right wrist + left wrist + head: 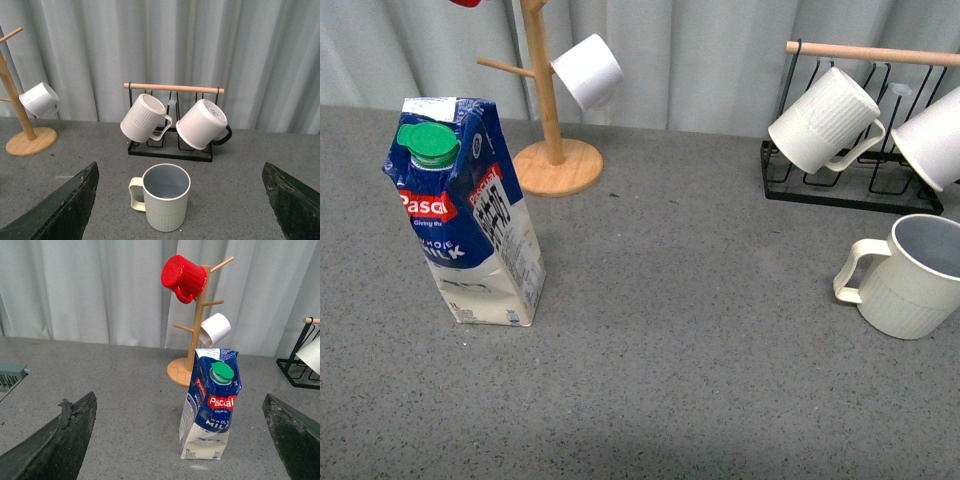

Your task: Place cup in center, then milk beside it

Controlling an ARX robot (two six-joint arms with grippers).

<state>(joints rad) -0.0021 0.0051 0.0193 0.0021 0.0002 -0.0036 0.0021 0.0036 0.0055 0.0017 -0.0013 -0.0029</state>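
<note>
Far to the right of the middle stretch of the grey speckled tabletop, the cream-white ribbed mug with a loop handle stands upright, just in front of the black wire mug rack with a wooden bar. The tall blue and white Pascal milk carton with a green screw cap stands upright toward the left, near the wooden mug tree. By my reading neither step is done. The mug has yet to go to the middle, and the carton must then be set beside it. The mug's handle points toward the carton's side. Its greyish inside looks empty, and fine vertical ribs cover the lower body under a smooth rim band. The left gripper faces the carton with jaws wide apart, holding nothing. The right gripper faces the mug, its jaws likewise wide and empty.
</note>
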